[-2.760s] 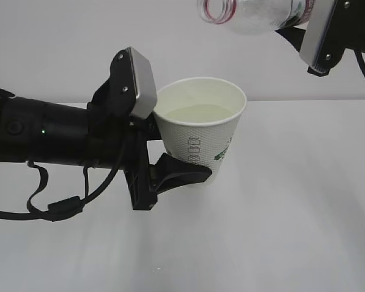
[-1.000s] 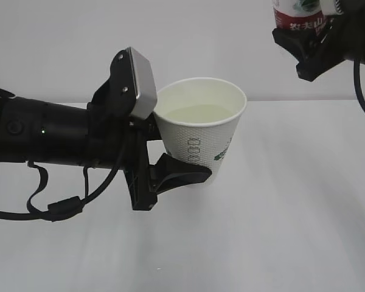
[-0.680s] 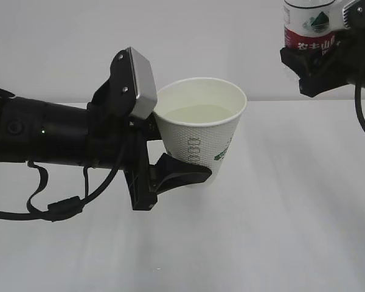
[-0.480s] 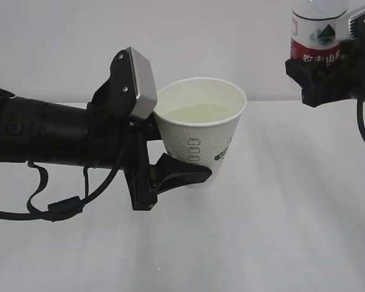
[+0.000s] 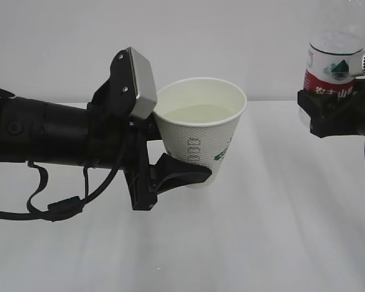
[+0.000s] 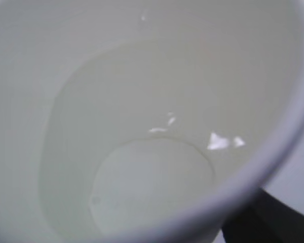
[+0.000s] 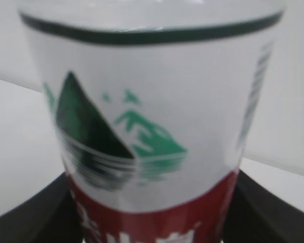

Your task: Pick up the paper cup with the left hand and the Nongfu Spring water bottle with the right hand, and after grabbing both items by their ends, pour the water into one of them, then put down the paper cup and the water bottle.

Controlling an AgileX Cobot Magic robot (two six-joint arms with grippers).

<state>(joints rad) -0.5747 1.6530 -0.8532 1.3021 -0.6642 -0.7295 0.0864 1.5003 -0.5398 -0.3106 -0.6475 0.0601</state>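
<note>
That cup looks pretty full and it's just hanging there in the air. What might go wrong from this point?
1. The paper cup holds water and is pinched low on its side by the left hand; tilting it on the way down would likely spill.
2. A harder squeeze might buckle the thin wall.
3. The Nongfu Spring water bottle stands upright in the right hand, held low; it looks capless and top-heavy, so it may tip when set down.

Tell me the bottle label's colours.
Bottle label: white above with a green mountain logo, red below; clearest in the right wrist view.
</note>
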